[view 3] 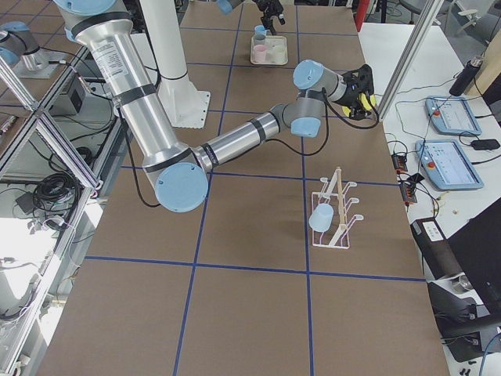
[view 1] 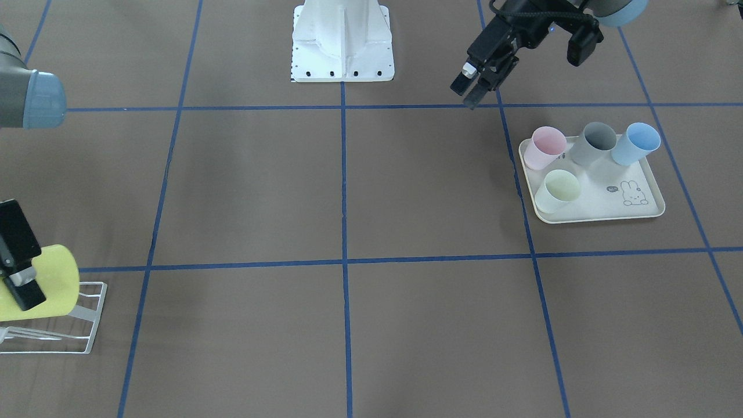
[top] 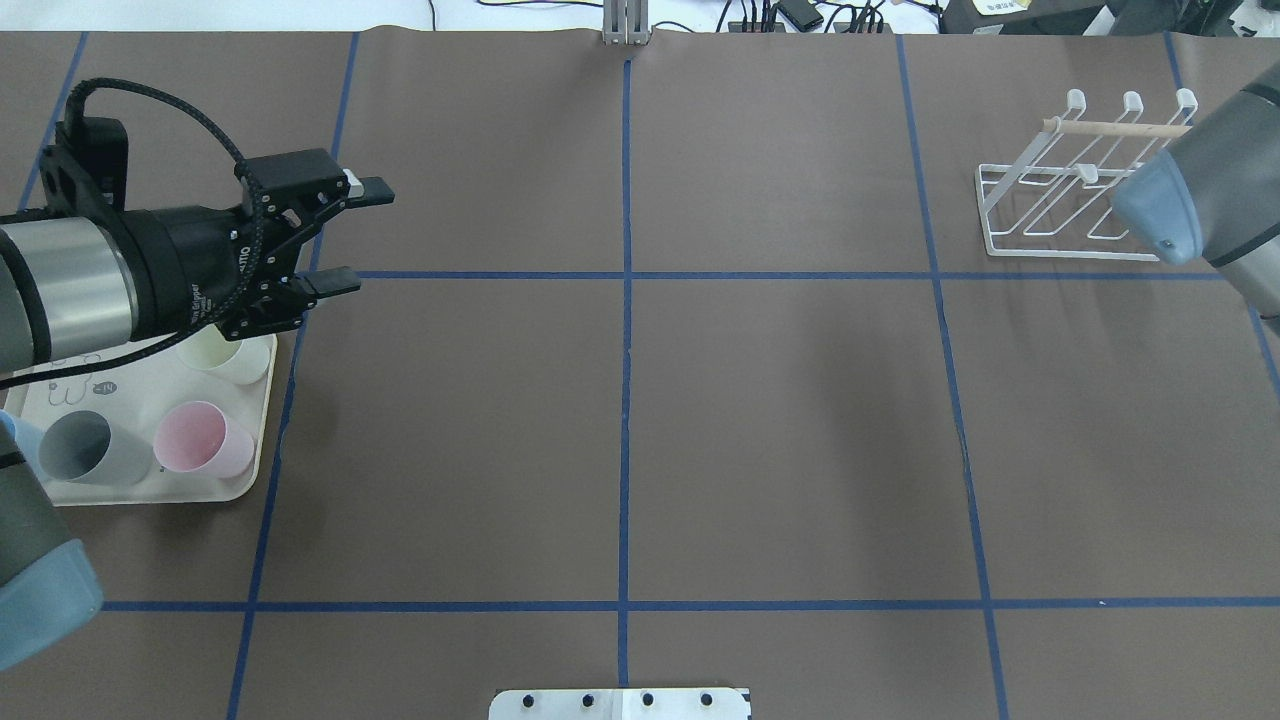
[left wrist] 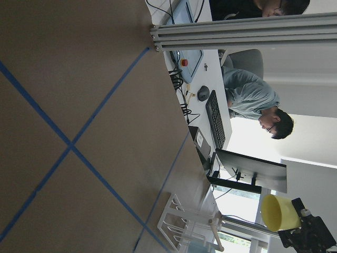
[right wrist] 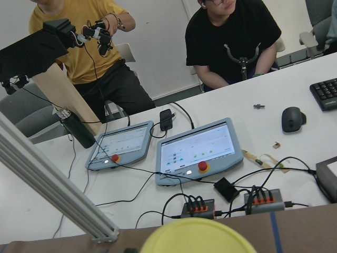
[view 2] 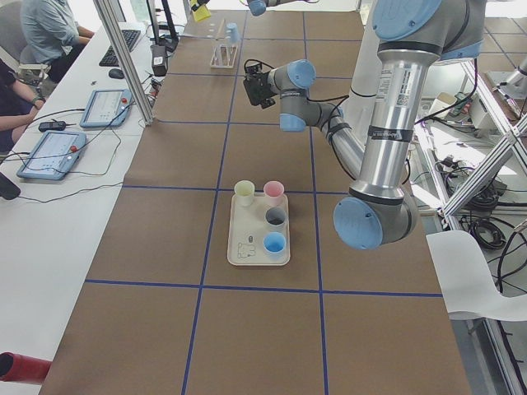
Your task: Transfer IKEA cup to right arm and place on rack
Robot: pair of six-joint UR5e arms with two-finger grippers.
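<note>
The yellow IKEA cup (view 1: 49, 281) lies on its side in my right gripper (view 1: 28, 295), which is shut on it high in the air, away from the white wire rack (view 1: 64, 325). From the right end of the table the cup (view 3: 366, 100) looks small at the tip of the right arm (view 3: 235, 141). A light-blue cup (view 3: 321, 218) hangs on the rack (view 3: 338, 211). In the right wrist view only the cup's rim (right wrist: 195, 237) shows. My left gripper (top: 368, 235) is open and empty, held in the air beside the tray (top: 215, 490).
The cream rabbit-print tray (view 1: 603, 212) carries a pink cup (view 1: 545, 148), a grey cup (view 1: 595, 142), a blue cup (view 1: 635, 144) and a pale green cup (view 1: 557, 191). The white robot base (view 1: 342, 43) stands at the table's edge. People sit at a desk (right wrist: 221, 147) beyond the table.
</note>
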